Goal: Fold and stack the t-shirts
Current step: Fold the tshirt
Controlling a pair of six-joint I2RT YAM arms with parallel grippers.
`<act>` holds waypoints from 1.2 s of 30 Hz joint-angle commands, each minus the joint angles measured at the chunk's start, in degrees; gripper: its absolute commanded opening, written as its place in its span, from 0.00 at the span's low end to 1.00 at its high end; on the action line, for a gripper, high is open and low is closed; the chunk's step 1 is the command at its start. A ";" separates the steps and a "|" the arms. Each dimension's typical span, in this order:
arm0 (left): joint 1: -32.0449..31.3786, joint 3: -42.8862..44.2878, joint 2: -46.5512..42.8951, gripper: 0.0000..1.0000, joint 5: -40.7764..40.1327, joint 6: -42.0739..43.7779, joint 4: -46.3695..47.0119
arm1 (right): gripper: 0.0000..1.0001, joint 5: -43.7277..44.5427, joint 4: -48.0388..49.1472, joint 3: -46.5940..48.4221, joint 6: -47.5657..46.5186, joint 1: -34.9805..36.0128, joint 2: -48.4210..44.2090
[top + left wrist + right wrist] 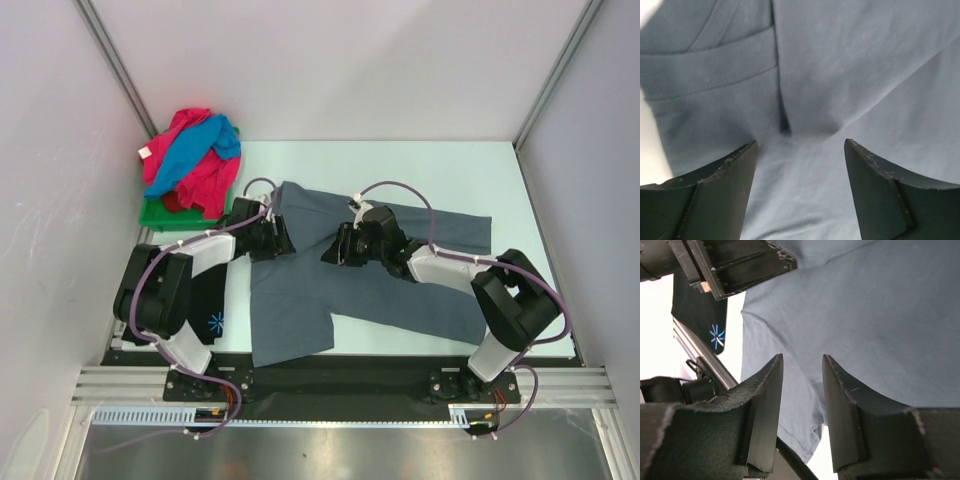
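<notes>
A slate-grey t-shirt (pixel 300 310) lies spread across the middle of the table, one sleeve toward the near edge. My left gripper (pixel 283 240) hovers over its left part, fingers wide open above the cloth (pixel 865 75) near a stitched hem. My right gripper (pixel 330 252) hangs just right of it over the shirt's middle, jaws narrowed but apart, with only cloth (pixel 880 315) far below the gap (pixel 802 356). A black t-shirt (pixel 212 310) with a blue-white print (pixel 716 336) lies under my left arm. Pink and blue t-shirts (pixel 195 160) are heaped at the back left.
The heap sits on a green tray (pixel 165 213) by the left wall. The two grippers are close together, the left one's body showing in the right wrist view (pixel 735 265). White walls enclose the table; a black rail (pixel 330 375) runs along the near edge.
</notes>
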 commanded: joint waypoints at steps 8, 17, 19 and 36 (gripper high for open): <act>0.43 5.20 -0.21 0.22 4.25 -3.60 6.86 | 0.41 2.91 3.93 -1.06 -0.27 -1.10 -0.48; 2.45 16.45 1.63 0.00 6.36 -4.83 8.36 | 0.27 5.72 11.22 -0.71 4.90 -2.42 4.70; 3.33 19.09 4.09 0.00 7.15 -5.27 8.36 | 0.23 5.90 12.98 0.17 5.79 -2.77 6.80; 7.28 31.15 18.24 0.00 14.62 -10.46 13.46 | 0.25 13.88 29.59 9.84 25.04 -3.48 27.55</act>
